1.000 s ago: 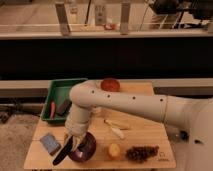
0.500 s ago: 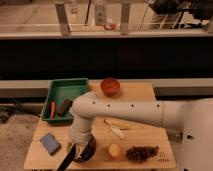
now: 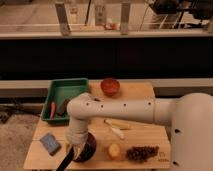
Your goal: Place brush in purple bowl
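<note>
The purple bowl (image 3: 88, 149) stands near the table's front edge, left of centre, partly covered by my wrist. My gripper (image 3: 76, 150) points down at the bowl's left rim and is shut on the brush (image 3: 64, 163). The brush's black handle sticks out down and to the left, past the bowl's rim and over the table's front edge. Its pale head is hidden by the gripper and bowl. My white arm (image 3: 120, 107) reaches in from the right across the table's middle.
A red-orange bowl (image 3: 110, 86) stands at the back. A green tray (image 3: 67, 90) at the back left holds a dark block (image 3: 63, 106) and a red item (image 3: 52, 109). A blue sponge (image 3: 50, 143) lies left of the bowl. Cream pieces (image 3: 117, 129), a yellowish apple (image 3: 114, 150) and grapes (image 3: 142, 152) lie to the right.
My gripper has come down with the brush toward the purple bowl's left rim. The handle now hangs lower, over the table's front edge.
</note>
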`<state>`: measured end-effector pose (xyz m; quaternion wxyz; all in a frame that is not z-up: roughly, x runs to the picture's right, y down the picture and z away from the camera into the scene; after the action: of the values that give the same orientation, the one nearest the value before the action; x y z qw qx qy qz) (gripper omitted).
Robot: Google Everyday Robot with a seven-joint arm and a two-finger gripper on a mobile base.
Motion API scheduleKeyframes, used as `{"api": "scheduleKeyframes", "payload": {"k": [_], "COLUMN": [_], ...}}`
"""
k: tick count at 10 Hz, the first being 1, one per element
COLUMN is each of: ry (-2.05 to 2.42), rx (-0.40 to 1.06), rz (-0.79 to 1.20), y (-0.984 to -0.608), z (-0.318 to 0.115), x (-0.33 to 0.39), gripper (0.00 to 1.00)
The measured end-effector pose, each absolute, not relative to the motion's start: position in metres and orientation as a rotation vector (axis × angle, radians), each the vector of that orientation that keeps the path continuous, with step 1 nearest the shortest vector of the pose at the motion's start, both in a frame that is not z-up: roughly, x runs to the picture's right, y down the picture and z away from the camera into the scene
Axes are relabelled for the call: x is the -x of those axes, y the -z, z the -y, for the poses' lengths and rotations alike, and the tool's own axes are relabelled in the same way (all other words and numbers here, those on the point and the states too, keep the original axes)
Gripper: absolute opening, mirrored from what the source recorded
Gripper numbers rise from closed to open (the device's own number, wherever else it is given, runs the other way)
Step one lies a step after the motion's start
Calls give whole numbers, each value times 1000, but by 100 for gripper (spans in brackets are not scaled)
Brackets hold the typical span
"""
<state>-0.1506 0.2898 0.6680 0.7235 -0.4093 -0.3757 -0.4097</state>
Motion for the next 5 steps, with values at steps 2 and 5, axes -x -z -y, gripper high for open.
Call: {"api": "scheduleKeyframes", "payload": {"k": [2,5], "ry": [892,854], "rx": [903,884], "rz": [791,753], "y": [-671,-675], "z": [-292,-289], "x": [152,152], "gripper": [1,1]}}
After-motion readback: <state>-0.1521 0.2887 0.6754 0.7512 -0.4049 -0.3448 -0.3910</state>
